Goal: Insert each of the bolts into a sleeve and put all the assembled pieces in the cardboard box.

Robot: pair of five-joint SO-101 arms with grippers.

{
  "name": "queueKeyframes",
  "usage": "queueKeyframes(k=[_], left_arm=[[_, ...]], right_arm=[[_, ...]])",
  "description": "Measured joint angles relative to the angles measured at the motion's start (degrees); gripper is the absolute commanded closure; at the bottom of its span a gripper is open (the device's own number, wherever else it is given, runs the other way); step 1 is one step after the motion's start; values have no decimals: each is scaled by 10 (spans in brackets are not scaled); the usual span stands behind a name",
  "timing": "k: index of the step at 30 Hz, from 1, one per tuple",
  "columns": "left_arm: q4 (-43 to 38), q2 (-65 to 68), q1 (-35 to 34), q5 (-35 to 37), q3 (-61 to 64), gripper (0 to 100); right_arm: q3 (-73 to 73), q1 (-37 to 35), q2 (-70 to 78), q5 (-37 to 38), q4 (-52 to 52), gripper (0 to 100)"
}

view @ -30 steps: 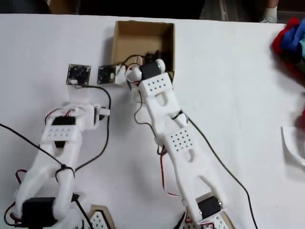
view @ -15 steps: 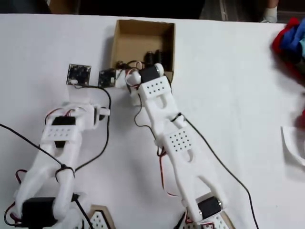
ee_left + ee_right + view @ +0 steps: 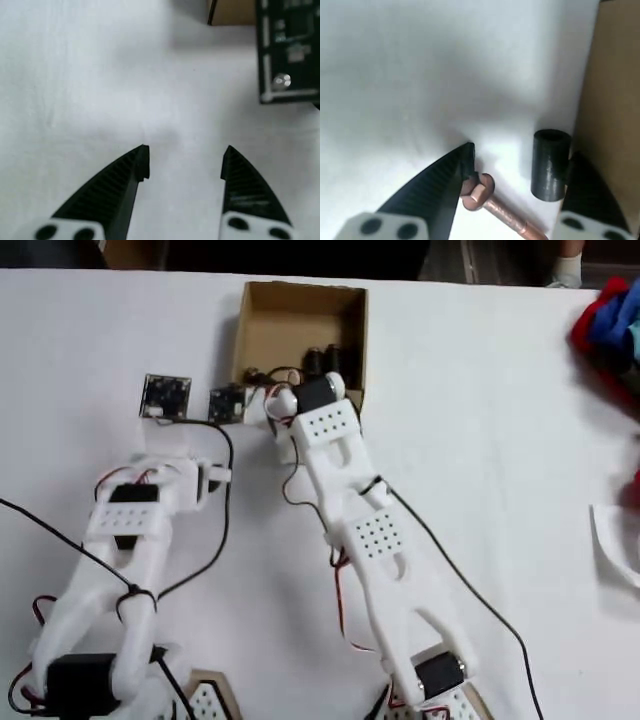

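Note:
A copper bolt (image 3: 487,197) lies flat on the white table between the tips of my right gripper (image 3: 520,165), which is open. Its head touches one black fingertip (image 3: 462,162). A black sleeve (image 3: 550,165) stands upright beside the bolt, close against the outer wall of the cardboard box (image 3: 615,100). Seen from the high view, the right arm (image 3: 345,480) ends at the near side of the box (image 3: 262,325), and dark pieces (image 3: 322,360) lie inside it. My left gripper (image 3: 182,160) hangs open over bare table to the left of the box, nothing between its fingers.
The right arm's camera board (image 3: 290,50) sits close ahead of the left gripper. Black and red cables (image 3: 225,500) run across the table between the arms. Colourful cloth (image 3: 610,325) and a white object (image 3: 615,550) lie at the right edge.
The right arm has drawn back a little from the box toward the near side, uncovering the dark pieces inside. The left arm has not moved.

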Motion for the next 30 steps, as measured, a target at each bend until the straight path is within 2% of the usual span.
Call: queueKeyframes(k=[3,8,12,30], left_arm=[[0,0,0,0,0,754],[0,0,0,0,0,754],[0,0,0,0,0,754],[0,0,0,0,0,754]], right_arm=[[0,0,0,0,0,707],[0,0,-10,1,2,807],[3,3,-17,1,7,751],[3,3,-11,1,-2,762]])
